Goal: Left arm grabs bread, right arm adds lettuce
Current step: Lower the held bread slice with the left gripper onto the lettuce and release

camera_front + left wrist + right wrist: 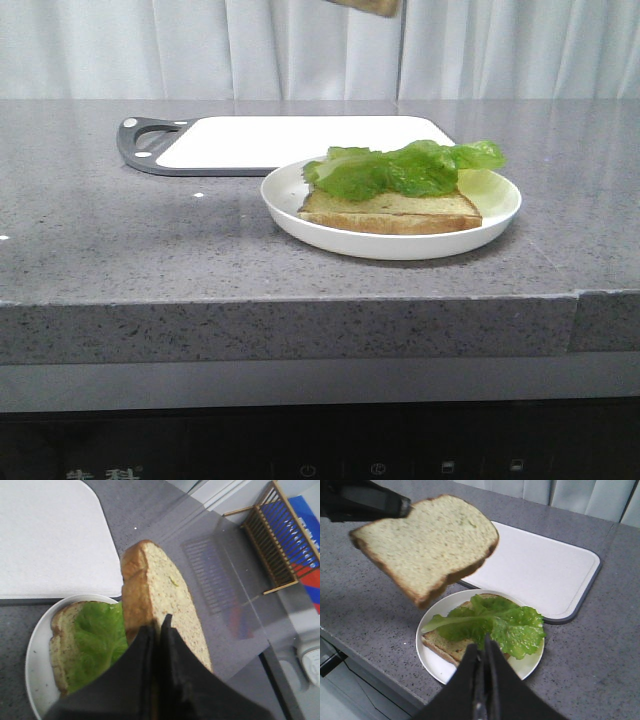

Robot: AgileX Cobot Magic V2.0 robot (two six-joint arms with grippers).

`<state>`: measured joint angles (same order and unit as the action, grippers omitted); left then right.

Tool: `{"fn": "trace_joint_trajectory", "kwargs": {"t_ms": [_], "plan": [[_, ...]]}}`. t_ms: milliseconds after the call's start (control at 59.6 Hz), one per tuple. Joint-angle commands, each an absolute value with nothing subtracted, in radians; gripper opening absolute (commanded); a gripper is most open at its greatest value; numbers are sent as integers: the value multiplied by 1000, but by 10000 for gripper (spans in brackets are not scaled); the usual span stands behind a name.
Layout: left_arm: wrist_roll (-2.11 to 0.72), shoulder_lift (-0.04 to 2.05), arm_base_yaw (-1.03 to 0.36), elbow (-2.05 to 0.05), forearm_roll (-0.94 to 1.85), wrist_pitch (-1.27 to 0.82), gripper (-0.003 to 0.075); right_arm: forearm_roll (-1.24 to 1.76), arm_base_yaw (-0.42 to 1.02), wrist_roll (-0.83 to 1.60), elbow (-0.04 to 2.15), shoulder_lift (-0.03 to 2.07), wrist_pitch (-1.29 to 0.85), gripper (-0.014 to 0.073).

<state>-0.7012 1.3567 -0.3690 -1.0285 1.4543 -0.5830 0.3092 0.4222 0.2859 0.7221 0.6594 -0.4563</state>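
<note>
Currently: left gripper [156, 625] clamped bread [157, 592] aloft above plate [290, 205] near counter's front edge | right gripper [483, 645] closed, empty | lettuce [405, 168] already lay on lower slice [390, 210] | remaining: top slice placement.

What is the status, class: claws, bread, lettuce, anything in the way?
Left claw shut on bread, held above the plate. Right claw shut, empty. Lettuce lies on the lower slice. Nothing in the way.
</note>
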Motion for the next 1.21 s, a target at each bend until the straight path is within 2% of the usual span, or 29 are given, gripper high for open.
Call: {"fn": "trace_joint_trajectory", "kwargs": {"t_ms": [0,269,503,621,688,772,856,1057,1192], "plan": [[-790,1396,-391,-1064,1657,-589,-20,317,423,295,747,640,-406,-58],[-919,1570,-486,-1064,1835,-593,-20,317,423,295,747,638,-415,-58],[-926,1624,-490,-1064,1832,-618,-10,317,423,295,747,638,-412,-58],[-926,1625,-490,-1064,1815,-625,101,317,423,295,747,638,-412,-59],[-926,1625,-488,-1064,1811,-646,218,317,423,295,747,638,-412,-59],[-926,1625,-479,-1064,1809,-685,316,317,423,295,747,638,-412,-59],[-926,1615,-460,-1064,1796,-754,372,317,423,294,747,638,-412,-59],[-926,1543,-415,-1064,1743,-806,374,318,423,265,747,638,-407,-59],[-904,1492,-355,-1064,1639,-780,333,318,423,265,747,638,-415,-59]]}}
